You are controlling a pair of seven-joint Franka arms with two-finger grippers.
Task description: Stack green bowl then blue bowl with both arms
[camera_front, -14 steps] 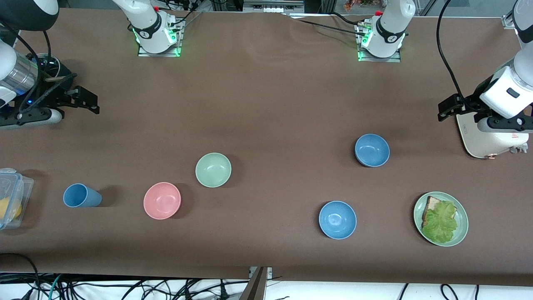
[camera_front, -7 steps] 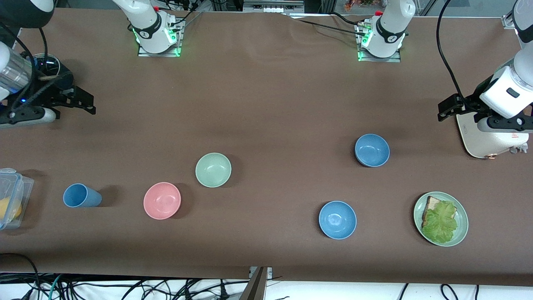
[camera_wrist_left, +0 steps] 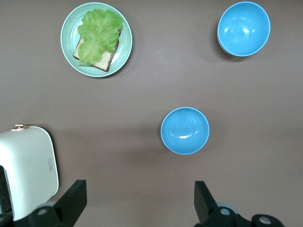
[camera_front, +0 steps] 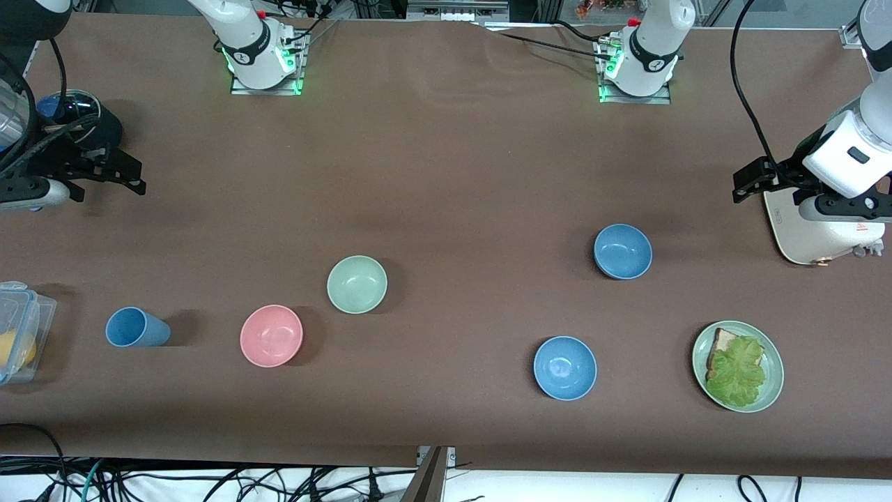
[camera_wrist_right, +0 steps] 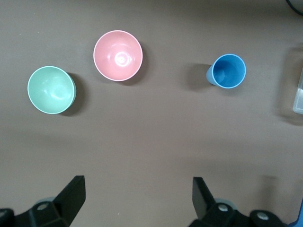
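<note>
The pale green bowl (camera_front: 357,284) (camera_wrist_right: 51,90) sits upright on the brown table beside a pink bowl (camera_front: 271,335) (camera_wrist_right: 118,55). The dull blue bowl (camera_front: 622,251) (camera_wrist_left: 184,130) stands toward the left arm's end, farther from the front camera than a brighter blue bowl (camera_front: 564,367) (camera_wrist_left: 244,28). My right gripper (camera_front: 108,183) (camera_wrist_right: 138,185) hangs open and empty over bare table at the right arm's end, well apart from the green bowl. My left gripper (camera_front: 756,180) (camera_wrist_left: 139,189) waits open and empty over the table beside a white appliance, apart from the blue bowl.
A blue cup (camera_front: 136,328) (camera_wrist_right: 227,71) and a clear plastic box (camera_front: 17,335) stand at the right arm's end. A green plate (camera_front: 773,390) (camera_wrist_left: 68,52) with bread and lettuce and a white appliance (camera_front: 812,233) (camera_wrist_left: 28,172) are at the left arm's end.
My right gripper has drifted toward the right arm's end of the table, still open. The left arm and all the bowls have stayed put.
</note>
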